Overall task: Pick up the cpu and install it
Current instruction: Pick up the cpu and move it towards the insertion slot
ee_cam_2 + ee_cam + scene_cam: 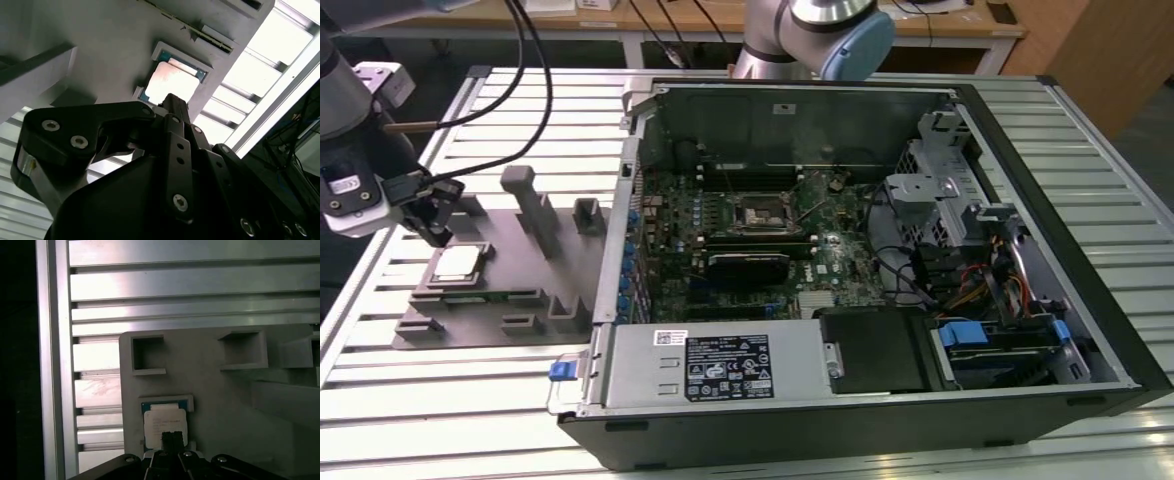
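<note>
The cpu (458,263) is a small flat square chip with a pale silver top. It lies in a shallow square seat on the grey holder plate (480,310) at the exterior view's left. My gripper (435,230) hangs just above the chip's far edge, its dark fingers drawn together into one narrow tip with nothing between them. In both wrist views that tip (173,100) (171,436) points down at the cpu (172,80) (164,419), a small gap above it. The black socket (761,212) sits in the middle of the motherboard inside the open computer case.
The open case (1067,260) fills the middle and the exterior view's right, with a silver power supply box (720,365) along its near side. Grey posts (534,205) rise from the holder plate beside the chip. A slatted aluminium table (400,400) lies underneath.
</note>
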Tool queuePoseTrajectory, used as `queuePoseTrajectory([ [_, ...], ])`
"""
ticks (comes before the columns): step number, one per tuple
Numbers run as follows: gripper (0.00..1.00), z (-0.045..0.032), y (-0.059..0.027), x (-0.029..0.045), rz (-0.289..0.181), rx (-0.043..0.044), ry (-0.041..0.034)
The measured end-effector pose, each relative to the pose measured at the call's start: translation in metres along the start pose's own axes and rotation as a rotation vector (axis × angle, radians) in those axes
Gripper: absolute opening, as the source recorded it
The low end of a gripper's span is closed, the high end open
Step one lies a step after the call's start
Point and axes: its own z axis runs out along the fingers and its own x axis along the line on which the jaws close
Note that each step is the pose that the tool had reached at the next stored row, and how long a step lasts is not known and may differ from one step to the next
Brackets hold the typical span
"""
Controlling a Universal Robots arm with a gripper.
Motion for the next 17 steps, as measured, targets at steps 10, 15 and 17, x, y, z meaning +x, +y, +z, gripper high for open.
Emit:
queuePoseTrajectory([
  [10,0.11,0.0150,-0.0014,-0.0012,-0.003,0.0001,0.0002],
  [15,0.11,0.0229,-0.0017,-0.0024,-0.009,0.0007,0.0007],
  [17,0.11,0.0259,-0.0017,-0.0027,-0.010,0.0016,0.0007],
])
